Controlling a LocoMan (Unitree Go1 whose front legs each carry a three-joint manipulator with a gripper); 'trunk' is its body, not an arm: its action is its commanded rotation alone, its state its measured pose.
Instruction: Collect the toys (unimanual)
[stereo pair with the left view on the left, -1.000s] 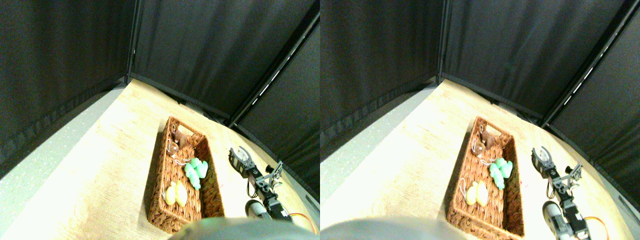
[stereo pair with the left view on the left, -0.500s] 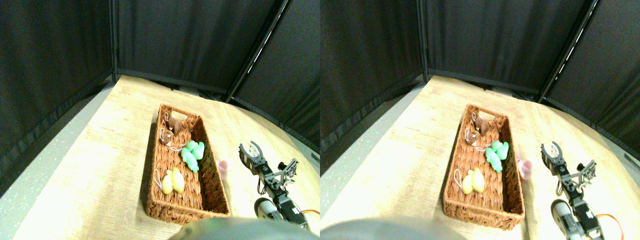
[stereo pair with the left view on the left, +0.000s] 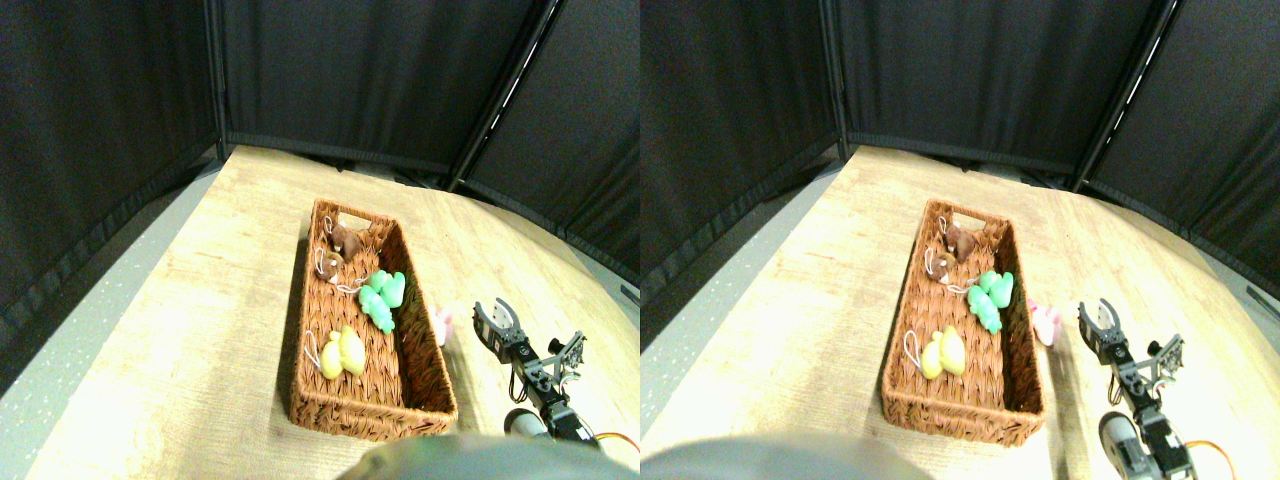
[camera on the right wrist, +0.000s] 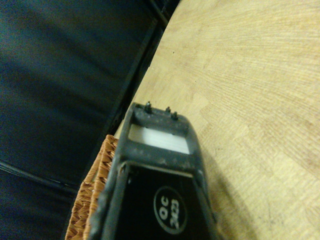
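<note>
Toys (stereo pair with the left view on the left: 380, 298) in green, yellow and brown are seen in the basket (stereo pair with the left view on the left: 305, 400), so the pink toy (stereo pair with the left view on the left: 441, 325) beside it must be approached by the open, empty fingers (stereo pair with the left view on the left: 497, 316).

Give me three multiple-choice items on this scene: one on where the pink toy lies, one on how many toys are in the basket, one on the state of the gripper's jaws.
1. Where is the pink toy?
A. in the basket
B. on the table beside the basket
C. in the gripper

2. How many toys lie in the basket?
A. one
B. three
C. five

3. How do the jaws of the right gripper stand?
A. open, holding nothing
B. shut on a toy
C. shut on the basket rim

Key: 1 B, it lies outside the basket's wall; 2 B, brown toy, green toy, yellow toy; 3 A, the curved jaws stand apart.
</note>
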